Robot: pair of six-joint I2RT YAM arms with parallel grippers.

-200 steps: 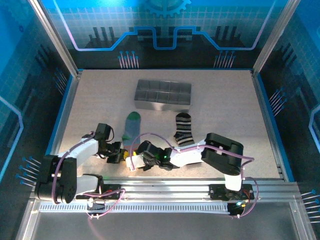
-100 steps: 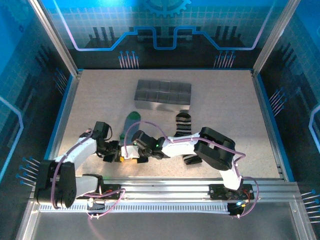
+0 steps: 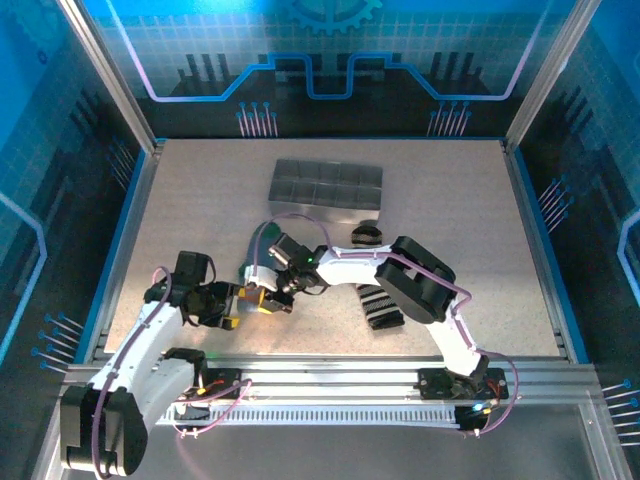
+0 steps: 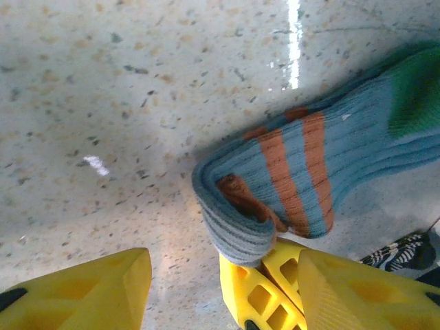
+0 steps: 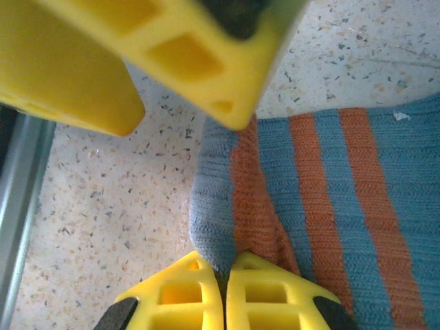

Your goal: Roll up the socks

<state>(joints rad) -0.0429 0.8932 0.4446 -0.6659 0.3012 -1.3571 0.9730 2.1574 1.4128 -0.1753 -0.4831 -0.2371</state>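
At the left, the left arm (image 3: 150, 330) reached low over the front part of the desk (image 3: 450, 200). Its jaws stood open, and the two yellow fingers (image 4: 82, 289) were wide apart and held nothing. They pointed toward the rolled end of the blue sock (image 4: 295, 172), with the tips near it, but I could not tell if they touched it.

The blue sock lay flat on the desk, left of the middle and in front of the grey tray (image 3: 327, 190). The end with the orange stripes was folded over itself into a thick roll. The green toe lay at the other end, away from the left arm.

The right arm (image 3: 350, 265) stretched across to the left side, over the sock. Its jaws were closed tightly on the edge of the fold, and the grey-blue fabric was pinched between the two yellow fingers (image 5: 172, 295). These fingers sat to the right of the open fingers of the left arm.

More to the right, the striped sock (image 3: 381, 306) lay on the desk, partly hidden under the right arm. The tray stood behind both socks, well apart from the jaws.
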